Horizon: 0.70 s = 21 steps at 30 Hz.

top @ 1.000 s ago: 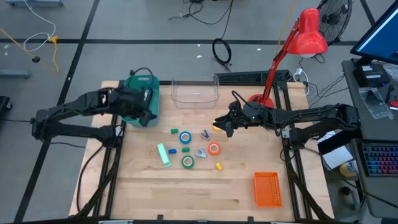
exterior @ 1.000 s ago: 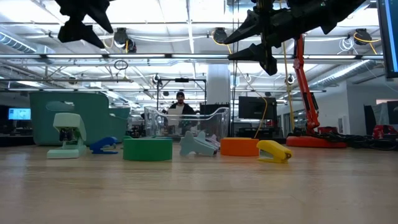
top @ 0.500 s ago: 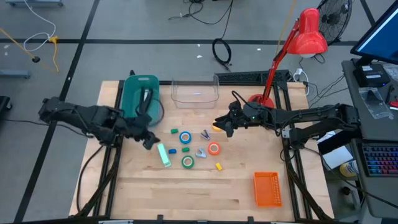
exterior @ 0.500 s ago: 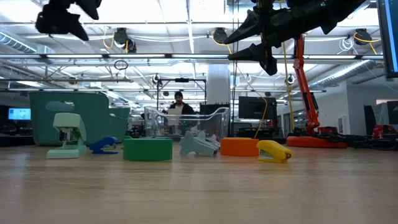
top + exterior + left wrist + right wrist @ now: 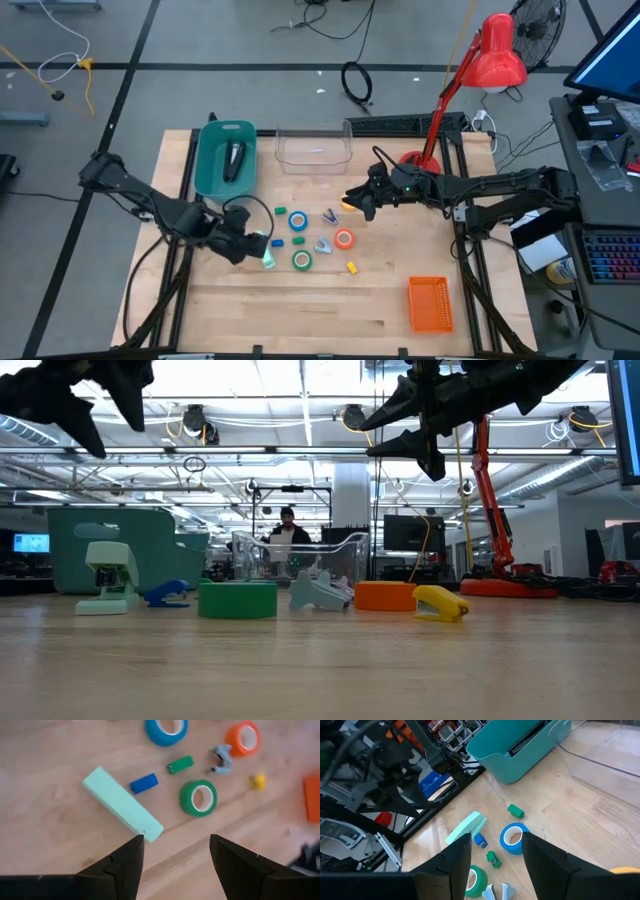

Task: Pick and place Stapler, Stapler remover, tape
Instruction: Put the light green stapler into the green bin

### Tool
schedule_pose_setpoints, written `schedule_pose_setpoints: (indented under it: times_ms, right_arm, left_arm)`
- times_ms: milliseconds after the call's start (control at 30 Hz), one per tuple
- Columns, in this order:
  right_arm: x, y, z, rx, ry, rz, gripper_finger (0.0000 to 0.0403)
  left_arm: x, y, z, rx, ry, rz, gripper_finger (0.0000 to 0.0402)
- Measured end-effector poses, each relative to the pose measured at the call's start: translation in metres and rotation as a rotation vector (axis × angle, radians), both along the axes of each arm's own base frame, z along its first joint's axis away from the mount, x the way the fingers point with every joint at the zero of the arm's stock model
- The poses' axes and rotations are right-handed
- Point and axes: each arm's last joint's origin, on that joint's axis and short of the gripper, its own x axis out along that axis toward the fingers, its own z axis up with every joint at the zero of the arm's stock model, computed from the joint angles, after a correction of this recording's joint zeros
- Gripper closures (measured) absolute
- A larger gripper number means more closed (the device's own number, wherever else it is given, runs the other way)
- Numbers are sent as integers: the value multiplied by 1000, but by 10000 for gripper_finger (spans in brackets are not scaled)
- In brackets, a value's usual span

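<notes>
My left gripper [image 5: 250, 243] [image 5: 175, 837] hovers part open well above a mint-green stapler [image 5: 263, 248] [image 5: 122, 805] that lies flat on the table, and touches nothing. A dark stapler [image 5: 233, 160] lies in the teal bin [image 5: 214, 170]. The blue tape roll [image 5: 298, 221], the green one [image 5: 302, 260] and the orange one [image 5: 344, 239] lie flat. A grey staple remover [image 5: 323, 245] and a blue one [image 5: 329, 215] rest between them. My right gripper [image 5: 352, 200] [image 5: 495, 836] hangs part open, high over the table's right-centre.
A clear plastic tub [image 5: 313, 148] stands at the far edge beside the teal bin. Small green, blue and yellow mini staplers lie among the rolls. An orange basket [image 5: 430, 303] sits near the right front corner, and a red desk lamp [image 5: 495, 55] stands at the far right.
My left gripper has swung from above the teal bin toward the table's near edge and somewhat right, ending over the mint-green stapler. The dark stapler now shows lying in the bin, where the gripper hid it before.
</notes>
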Motion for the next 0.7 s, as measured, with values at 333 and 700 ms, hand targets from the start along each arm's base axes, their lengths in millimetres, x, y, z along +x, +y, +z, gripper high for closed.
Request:
schedule_pose_setpoints:
  times_ms: [333, 700]
  right_arm:
    - [0, 0, 0, -39, 3, 14, 236]
    - [0, 0, -1, -38, 11, 14, 236]
  left_arm:
    - [21, -12, -24, -62, 23, 220, 174]
    - [32, 2, -31, 6, -4, 344, 174]
